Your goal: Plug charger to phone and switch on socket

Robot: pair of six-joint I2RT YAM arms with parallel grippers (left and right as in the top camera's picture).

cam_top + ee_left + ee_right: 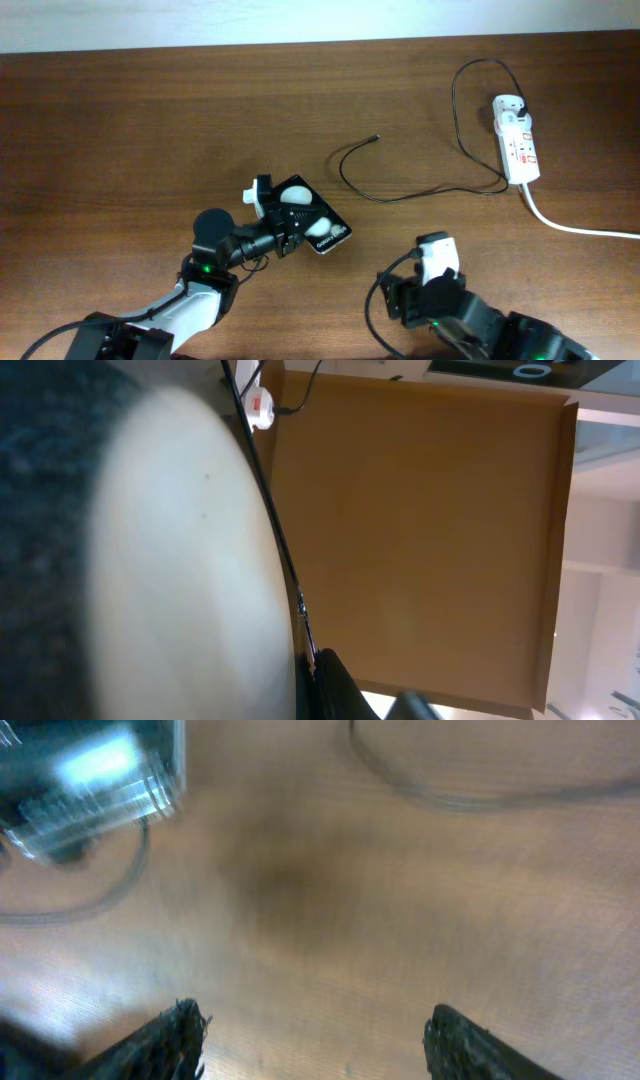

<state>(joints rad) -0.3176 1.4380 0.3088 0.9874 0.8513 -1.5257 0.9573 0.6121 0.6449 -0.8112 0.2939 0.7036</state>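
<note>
From above, the phone is held slanted in the air above the lower middle of the wooden table. Its end with the white round shapes is toward the left gripper, whose jaws are closed on the middle of the phone's long side. The charger lies in a loose loop to the right of the phone. Its small tip is free on the wood, well apart from the phone, and its plug sits in the far end of the power strip near the right edge. A thick white cord leaves the near end of the strip. The right gripper is at the bottom edge, right of the phone and touching nothing.

In the left wrist view, a big blurred white shape fills the left side. The phone's thin black edge runs along it, and the power strip is small at the top.

In the right wrist view, which is blurred, the two dark fingers stand wide apart over bare wood, and part of the cable curves at the top.
</note>
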